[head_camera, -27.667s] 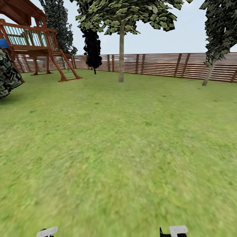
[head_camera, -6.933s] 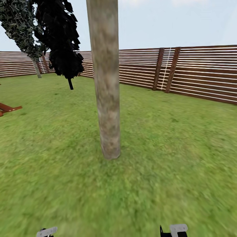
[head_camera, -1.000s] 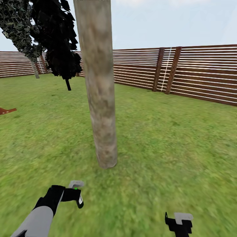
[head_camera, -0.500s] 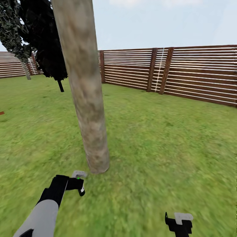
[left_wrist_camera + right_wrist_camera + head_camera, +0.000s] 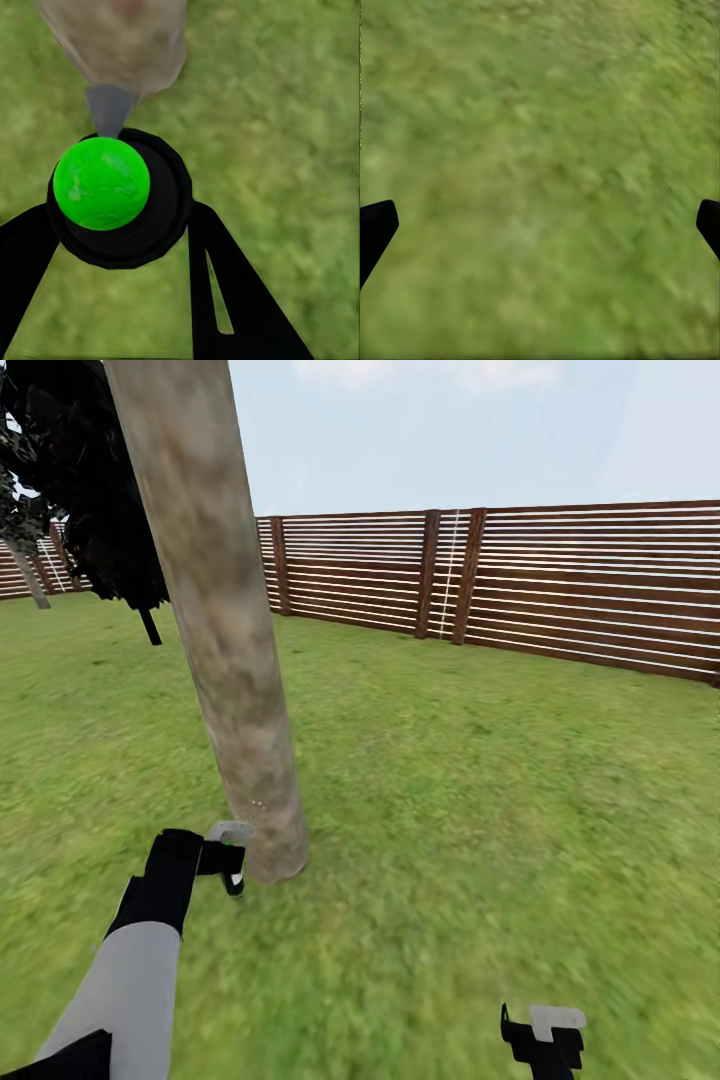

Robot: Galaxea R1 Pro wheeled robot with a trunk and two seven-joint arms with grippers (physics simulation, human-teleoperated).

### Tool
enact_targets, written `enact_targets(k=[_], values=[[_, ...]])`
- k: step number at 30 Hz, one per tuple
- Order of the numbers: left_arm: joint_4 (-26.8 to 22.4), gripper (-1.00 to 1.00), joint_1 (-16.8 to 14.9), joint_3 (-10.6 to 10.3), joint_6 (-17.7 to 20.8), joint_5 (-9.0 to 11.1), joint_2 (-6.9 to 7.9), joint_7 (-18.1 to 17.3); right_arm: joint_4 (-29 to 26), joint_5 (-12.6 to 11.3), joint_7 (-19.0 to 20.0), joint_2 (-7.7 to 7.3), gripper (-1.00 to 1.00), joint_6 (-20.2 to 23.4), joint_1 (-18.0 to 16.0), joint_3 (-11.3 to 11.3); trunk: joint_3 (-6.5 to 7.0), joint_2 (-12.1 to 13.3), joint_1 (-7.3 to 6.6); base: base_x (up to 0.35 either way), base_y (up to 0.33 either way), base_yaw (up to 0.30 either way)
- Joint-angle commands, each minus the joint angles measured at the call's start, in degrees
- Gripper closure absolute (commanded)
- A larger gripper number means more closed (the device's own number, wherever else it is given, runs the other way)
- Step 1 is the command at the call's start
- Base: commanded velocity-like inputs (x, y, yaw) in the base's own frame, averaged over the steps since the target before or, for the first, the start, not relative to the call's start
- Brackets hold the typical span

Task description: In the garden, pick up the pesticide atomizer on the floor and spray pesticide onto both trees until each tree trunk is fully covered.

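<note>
A thick beige-grey mottled tree trunk [image 5: 215, 620] rises from the lawn close in front of me, left of centre in the head view. My left gripper [image 5: 222, 858] is shut on the pesticide atomizer [image 5: 231, 831], a black body with a green cap [image 5: 101, 182]. Its grey nozzle [image 5: 109, 109] points at the trunk's foot [image 5: 112, 41] from a very short distance. A few pale specks show on the bark just above the nozzle. My right gripper [image 5: 545, 1038] hangs low at the right, open over bare grass [image 5: 540, 180]. A second slim pale trunk [image 5: 30, 578] stands far off at the left edge.
A near-black conifer [image 5: 100, 510] stands behind the trunk at the left. A brown slat fence [image 5: 560, 580] runs across the back and right. Green lawn [image 5: 470, 790] spreads open to the right of the trunk.
The head view has swung, so the trunk sits further left in the picture. My left arm has stretched forward, carrying the atomizer's nozzle up close to the trunk's foot. The right gripper has stayed put.
</note>
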Motion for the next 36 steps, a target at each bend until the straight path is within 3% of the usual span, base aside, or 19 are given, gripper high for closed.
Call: enact_targets(k=[1, 4, 6, 7, 11, 13, 14, 17, 19, 22, 24, 27, 28, 36], values=[[-0.14, 1.00, -0.48, 0.25, 0.83, -0.51, 0.35, -0.64, 0.08, 0.61, -0.26, 0.00, -1.00, -0.15, -0.05, -0.37, -0.06, -0.02, -0.01, -0.004, 0.000, -0.001], [-0.21, 1.00, -0.78, 0.68, 1.55, -0.48, 2.75, -2.38, 0.08, 0.61, -0.26, -0.03, -1.00, -0.12, -0.04, -0.37, -0.06, -0.02, -0.01, -0.001, 0.000, 0.000], [-0.19, 1.00, -0.89, 0.71, 1.59, -0.44, 5.08, -6.60, 0.08, 0.61, -0.26, -0.07, -1.00, -0.14, -0.04, -0.37, -0.06, -0.02, -0.01, 0.000, 0.000, 0.000], [-0.23, 1.00, -1.20, 0.39, 1.99, -0.54, 5.36, -9.18, 0.08, 0.61, -0.26, -0.08, -1.00, -0.15, -0.04, -0.37, -0.06, -0.02, -0.01, 0.000, 0.000, 0.000], [-0.17, 1.00, -3.61, -3.49, 6.38, -0.63, 3.17, -10.49, 0.08, 0.61, -0.26, -0.02, -1.00, -0.09, -0.05, -0.36, -0.06, -0.02, -0.01, 0.000, 0.000, 0.000], [-0.20, 1.00, -4.63, -5.27, 7.12, -0.65, 3.67, -10.71, 0.08, 0.63, -0.26, -0.02, -1.00, -0.08, -0.03, -0.34, -0.06, -0.02, -0.01, 0.000, 0.000, 0.010], [-0.37, 1.00, -4.86, -5.32, 7.22, -0.70, 4.58, -10.75, 0.08, 0.63, -0.25, -0.04, -1.00, -0.07, -0.02, -0.31, -0.06, -0.02, -0.01, 0.000, 0.000, 0.108], [-0.73, 1.00, -4.94, -5.71, 7.55, -0.41, 9.38, -10.99, 0.08, 0.67, -0.22, 0.00, -1.00, -0.07, -0.04, -0.28, -0.06, -0.02, -0.01, 0.000, 0.000, 0.228], [-0.74, 1.00, -5.06, -6.33, 8.11, -0.54, 9.01, -11.43, 0.08, 0.70, -0.20, 0.00, -1.00, -0.07, -0.04, -0.28, -0.06, -0.02, -0.01, 0.000, 0.000, 0.095], [-0.73, 1.00, -6.78, -9.99, 12.68, -0.55, 6.45, -11.70, 0.10, 0.70, -0.23, -0.07, -1.00, -0.07, -0.03, -0.28, -0.06, -0.02, -0.01, 0.000, 0.000, 0.018], [-0.77, 1.00, -8.21, -10.34, 13.37, -0.47, 7.16, -11.81, 0.11, 0.70, -0.21, -0.08, -1.00, -0.07, -0.03, -0.28, -0.06, -0.02, -0.01, 0.000, 0.000, 0.001], [-0.59, 1.00, -7.79, -10.46, 13.27, -0.41, 10.37, -11.85, 0.11, 0.73, -0.25, -0.08, -1.00, -0.07, -0.04, -0.28, -0.06, -0.02, -0.01, 0.000, 0.000, 0.000], [-0.46, 1.00, -7.56, -10.68, 13.10, -0.53, 10.61, -11.85, 0.09, 0.76, -0.25, -0.08, -1.00, -0.07, -0.03, -0.28, -0.06, -0.02, -0.01, 0.000, 0.000, 0.000], [0.17, 1.00, -6.20, -10.29, 12.95, -0.33, 9.41, -12.11, 0.08, 0.80, -0.26, -0.15, -1.00, -0.07, -0.04, -0.28, -0.06, -0.02, -0.01, 0.203, 0.046, 0.000]])
